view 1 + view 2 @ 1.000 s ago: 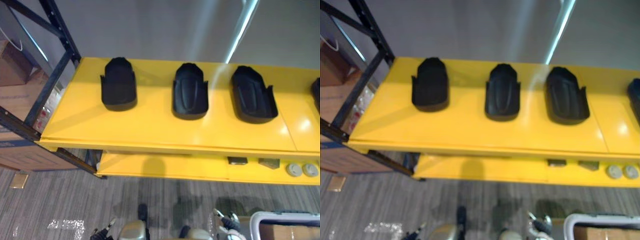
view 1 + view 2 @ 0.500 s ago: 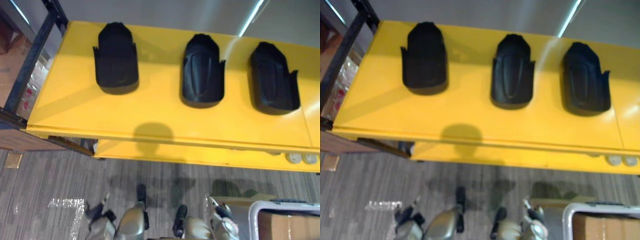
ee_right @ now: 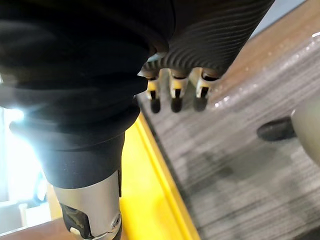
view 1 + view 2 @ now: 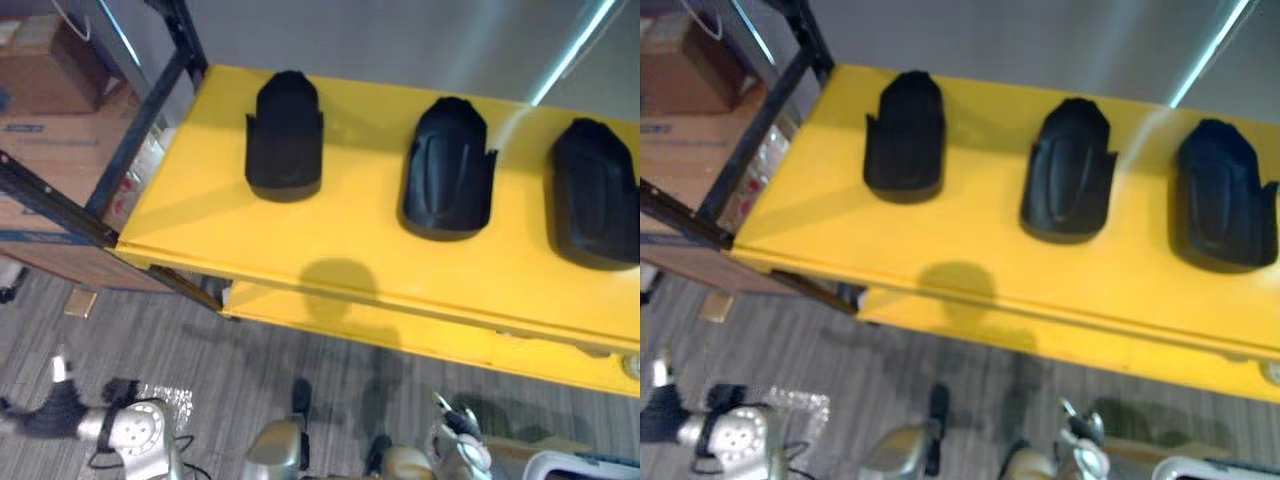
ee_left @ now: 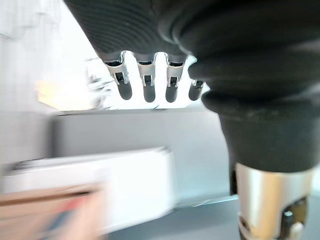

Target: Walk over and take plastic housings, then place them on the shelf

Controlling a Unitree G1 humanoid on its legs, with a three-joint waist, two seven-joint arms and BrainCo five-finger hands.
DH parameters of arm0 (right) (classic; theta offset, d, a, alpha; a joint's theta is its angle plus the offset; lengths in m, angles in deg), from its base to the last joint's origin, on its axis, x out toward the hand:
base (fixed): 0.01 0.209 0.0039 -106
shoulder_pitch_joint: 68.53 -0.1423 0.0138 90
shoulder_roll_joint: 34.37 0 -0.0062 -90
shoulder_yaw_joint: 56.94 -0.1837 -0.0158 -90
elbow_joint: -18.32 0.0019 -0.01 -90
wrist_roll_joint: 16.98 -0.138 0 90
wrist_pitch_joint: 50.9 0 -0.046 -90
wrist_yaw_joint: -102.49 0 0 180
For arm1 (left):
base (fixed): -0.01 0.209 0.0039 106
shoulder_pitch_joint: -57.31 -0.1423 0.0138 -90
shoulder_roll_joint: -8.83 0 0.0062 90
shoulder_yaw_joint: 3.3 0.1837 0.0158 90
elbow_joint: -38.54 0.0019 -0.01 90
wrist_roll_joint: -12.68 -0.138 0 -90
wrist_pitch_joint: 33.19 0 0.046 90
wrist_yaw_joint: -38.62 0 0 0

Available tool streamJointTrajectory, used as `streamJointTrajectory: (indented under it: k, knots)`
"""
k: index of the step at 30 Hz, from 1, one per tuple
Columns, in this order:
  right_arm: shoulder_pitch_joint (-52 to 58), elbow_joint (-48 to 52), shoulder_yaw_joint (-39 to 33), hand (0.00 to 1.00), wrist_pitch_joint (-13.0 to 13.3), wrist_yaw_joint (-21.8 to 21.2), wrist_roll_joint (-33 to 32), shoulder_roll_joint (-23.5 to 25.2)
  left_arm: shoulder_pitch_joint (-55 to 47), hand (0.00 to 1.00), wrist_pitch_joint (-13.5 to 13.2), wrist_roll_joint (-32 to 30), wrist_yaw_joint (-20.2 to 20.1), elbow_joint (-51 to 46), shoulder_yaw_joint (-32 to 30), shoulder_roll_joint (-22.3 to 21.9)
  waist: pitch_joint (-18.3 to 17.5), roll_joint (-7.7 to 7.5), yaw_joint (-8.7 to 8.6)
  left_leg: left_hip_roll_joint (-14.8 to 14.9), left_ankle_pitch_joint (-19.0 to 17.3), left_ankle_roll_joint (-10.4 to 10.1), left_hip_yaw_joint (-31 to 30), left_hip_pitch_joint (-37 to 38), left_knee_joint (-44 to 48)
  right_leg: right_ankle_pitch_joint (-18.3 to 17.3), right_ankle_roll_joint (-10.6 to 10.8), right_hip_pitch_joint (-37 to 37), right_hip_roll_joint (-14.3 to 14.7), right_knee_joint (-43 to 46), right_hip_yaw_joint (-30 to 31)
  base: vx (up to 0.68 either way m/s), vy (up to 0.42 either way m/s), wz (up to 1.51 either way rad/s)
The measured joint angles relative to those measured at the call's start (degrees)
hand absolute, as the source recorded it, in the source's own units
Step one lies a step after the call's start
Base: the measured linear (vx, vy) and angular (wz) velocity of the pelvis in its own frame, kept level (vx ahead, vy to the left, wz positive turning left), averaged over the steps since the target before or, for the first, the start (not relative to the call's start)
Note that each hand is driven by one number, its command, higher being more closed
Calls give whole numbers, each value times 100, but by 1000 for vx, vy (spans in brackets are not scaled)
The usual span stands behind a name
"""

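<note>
Plastic housings, black, three in a row on the yellow shelf (image 4: 300,235): left housing (image 4: 285,135), middle housing (image 4: 448,170), right housing (image 4: 595,195). Each sits apart from its neighbour, and all lie well ahead of both hands.
Left hand (image 5: 146,85): fingers straight, loosely spread, holding nothing.
Right hand (image 3: 175,95): fingers relaxed, slightly parted, empty. It hangs over the grey floor (image 3: 240,165), just beside a yellow shelf edge.
Lower shelf (image 4: 400,325): yellow, beneath the top one.
Cardboard boxes (image 4: 50,130): behind the black rack frame (image 4: 150,110), off to the left hand's side.

Rightmost housing (image 4: 598,195) cut by view's edge; yellow shelf (image 4: 300,250) likewise.
</note>
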Motion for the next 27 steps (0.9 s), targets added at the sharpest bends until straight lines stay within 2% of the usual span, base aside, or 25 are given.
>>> streamJointTrajectory:
  k: [2,4,5,6,8,9,10,12,13,15,20,22,25,26,27]
  knots:
    - [201,-35,-88,0,-29,1,12,-12,30,0,-34,-165,35,-567,-218,43,-200,36,-28,-17,-24,14,11,18,-1,3,5,42,-11,-63,-4,16,-7,-2]
    - [413,-71,-138,0,-70,3,13,-30,27,0,-144,-131,-369,-856,-371,78,-392,61,-25,-20,-39,15,36,81,0,5,7,92,-16,-72,-3,61,-22,-4]
    - [496,-121,-137,0,-121,2,19,-38,36,0,-188,-120,-755,-958,-366,119,-487,52,-27,-19,-38,17,29,118,-1,5,7,151,-14,-97,-4,51,-27,1]
    - [521,-156,-136,0,-136,0,23,-38,14,0,-188,-119,-934,-1043,-318,180,-550,33,-26,-18,-42,11,29,116,-1,5,7,158,-11,-116,-4,45,-34,2]
    - [537,-277,-142,0,-149,-17,88,-59,-20,0,-176,-121,-1753,-1391,-2,514,-683,-17,-20,-5,-43,7,33,110,-1,5,7,170,7,-158,0,25,-41,-2]
    - [534,-296,-147,0,-148,-26,140,-87,-18,0,-117,-130,-2308,-1574,214,762,-728,-17,-18,0,-45,2,53,111,-2,6,7,170,10,-174,12,-1,-31,-5]
    - [533,-305,-149,0,-148,-32,150,-104,-16,0,-59,-140,-2574,-1649,324,905,-759,-9,-20,2,-58,-15,72,110,-3,11,12,169,10,-190,21,-15,-18,-16]
    - [535,-376,-181,0,-147,-116,252,-198,78,0,280,-190,-3498,-1774,650,1434,-851,47,-41,9,-103,-39,179,132,-4,36,48,167,12,-265,172,-19,-4,-24]
    - [535,-406,-213,0,-147,-143,253,-225,124,0,385,-232,-3665,-1769,717,1558,-869,74,-42,15,-108,-34,207,141,-4,44,59,166,13,-269,178,-29,0,-30]
    - [557,-452,-398,0,-147,-204,356,-309,258,0,857,-433,-4434,-1754,908,2060,-935,123,-60,30,-154,2,368,183,-5,64,86,166,14,-351,303,-35,-2,-34]
    - [559,-458,-637,0,-154,-417,482,-510,523,0,1457,-875,-5502,-1635,1302,2920,-1000,175,-247,72,-155,5,474,183,-5,131,100,150,59,-452,441,-22,-9,-14]
    - [557,-455,-782,0,-204,-500,491,-576,778,0,1798,-873,-6160,-1518,1489,3265,-1025,162,-316,78,-152,3,510,185,-5,134,98,143,63,-467,482,-7,-8,-9]
    - [534,-440,-779,0,-266,-635,602,-662,1234,0,2519,-1036,-6994,-1051,1923,3886,-1050,156,-348,97,-122,-27,614,177,-5,155,88,87,81,-492,591,-9,-5,-16]
    - [535,-438,-779,0,-271,-651,634,-671,1328,0,2643,-1056,-7129,-961,2014,3984,-1051,158,-350,100,-111,-17,622,173,-5,159,86,74,83,-490,602,-14,-3,-10]
    - [525,-429,-779,0,-282,-685,702,-685,1492,0,2888,-1074,-7333,-819,2146,4132,-1051,158,-360,101,-88,-6,636,159,-4,160,86,46,83,-484,615,0,0,0]
